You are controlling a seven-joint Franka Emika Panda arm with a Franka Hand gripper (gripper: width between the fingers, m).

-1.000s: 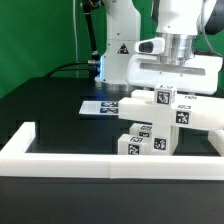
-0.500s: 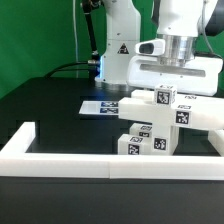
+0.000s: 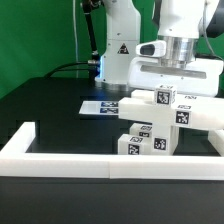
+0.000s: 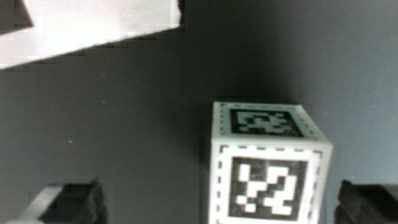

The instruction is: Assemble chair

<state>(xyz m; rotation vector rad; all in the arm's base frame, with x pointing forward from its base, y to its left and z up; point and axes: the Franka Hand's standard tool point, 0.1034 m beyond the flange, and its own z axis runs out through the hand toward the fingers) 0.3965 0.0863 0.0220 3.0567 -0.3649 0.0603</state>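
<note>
On the black table (image 3: 50,110), against the white border wall (image 3: 60,160): chair (image 3: 160,118), unassembled white blocky parts bearing black-and-white square tags. Gripper (image 4: 217,203) above one tagged block, jaws spread wide, holding nothing.

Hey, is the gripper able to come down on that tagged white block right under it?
Probably yes. In the wrist view the white block stands between the open gripper fingers, and nothing appears to cover its top.
</note>
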